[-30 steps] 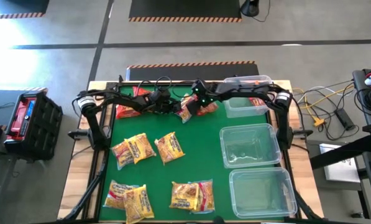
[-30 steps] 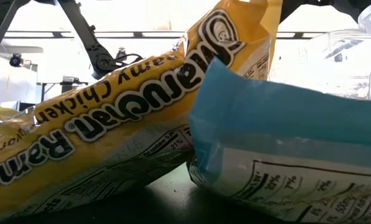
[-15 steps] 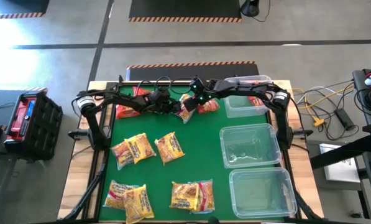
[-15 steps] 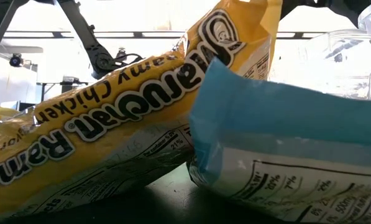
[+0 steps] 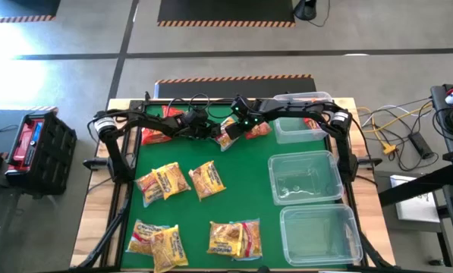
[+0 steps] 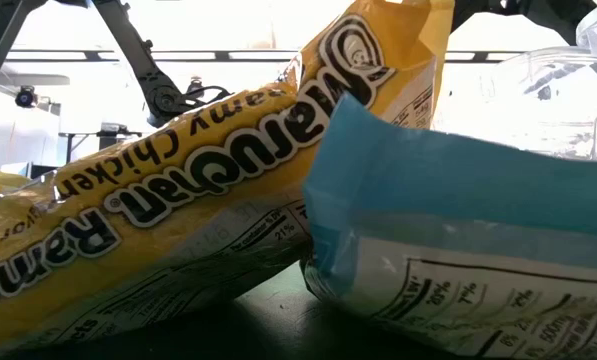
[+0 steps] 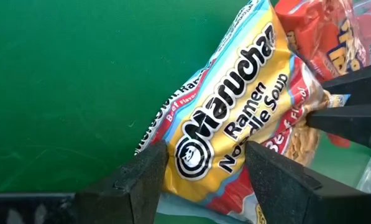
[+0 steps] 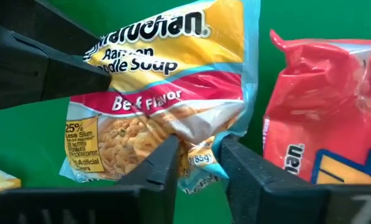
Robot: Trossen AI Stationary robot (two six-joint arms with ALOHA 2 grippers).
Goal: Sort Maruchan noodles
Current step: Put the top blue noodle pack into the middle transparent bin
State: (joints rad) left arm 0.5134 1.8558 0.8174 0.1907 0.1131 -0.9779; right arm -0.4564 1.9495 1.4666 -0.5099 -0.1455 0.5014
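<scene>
A yellow-and-red beef-flavor Maruchan packet (image 5: 228, 136) hangs between my two grippers at the far middle of the green mat. My left gripper (image 7: 207, 186) comes from the table's left with its fingers on either side of one end. From the right, my right gripper (image 8: 197, 168) has its fingers closed to a narrow gap on the opposite end. A red packet (image 8: 322, 112) lies just right of it on the mat. Several yellow packets (image 5: 164, 182) lie flat nearer the front. More red ones (image 5: 156, 134) lie at the far left. My left gripper has the packet's logo end (image 7: 173, 163) between its two fingers, which stand wide apart against the two long edges. It slants down from the table's left. My right gripper pinches the sealed corner (image 8: 201, 146) of the packet's other end between its fingers, slanting down from the right. The packet sits tilted between both grippers, above the mat.
Three clear bins stand along the right side: a small one (image 5: 298, 139) at the far edge, then a larger one (image 5: 305, 154) and another (image 5: 319, 208) toward the front. In the low view a yellow packet (image 6: 178, 200) and a blue-backed one (image 6: 458, 230) block the camera.
My right gripper has tipped a little further down at the beef packet, and more of the red packet beside it now shows. The left arm and the other packets have kept still.
</scene>
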